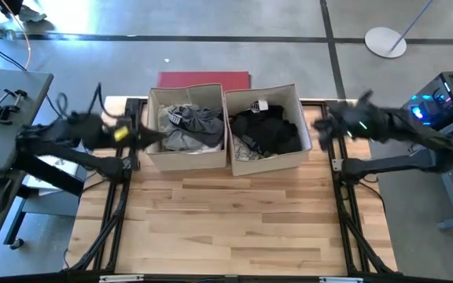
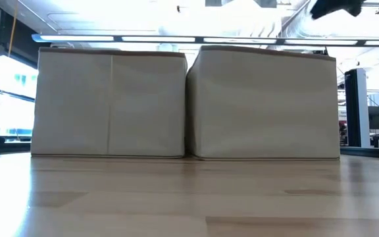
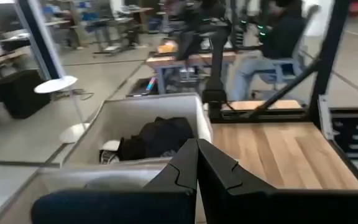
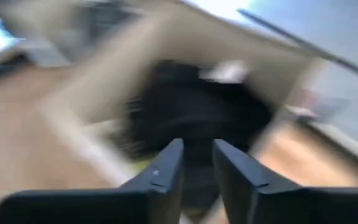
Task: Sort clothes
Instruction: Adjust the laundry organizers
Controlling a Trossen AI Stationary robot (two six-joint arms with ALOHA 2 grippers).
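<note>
Two tan cardboard boxes (image 1: pixel 225 161) side by side at tabletop's far edge. Grey clothes (image 1: pixel 191 126) fill left box, black clothes (image 1: pixel 270 130) right box. Right gripper (image 1: pixel 321 130) just beside right box, jaws narrowly parted, empty; black heap lies straight ahead. Left gripper (image 1: pixel 152 137) at left box's rim, jaws closed, empty.

From the high view we look straight down on the pale wooden plank table (image 1: pixel 234 212) and two tan open-topped cardboard boxes (image 1: pixel 225 126) standing side by side at its far edge. The low view sits at tabletop height, close to the boxes' front walls (image 2: pixel 186 102), facing the room behind. The left wrist view looks across the dark-clothes box (image 3: pixel 148 134) toward the room; the right wrist view, blurred, looks closely down into that same box (image 4: pixel 191 112), which all four views share.
</note>
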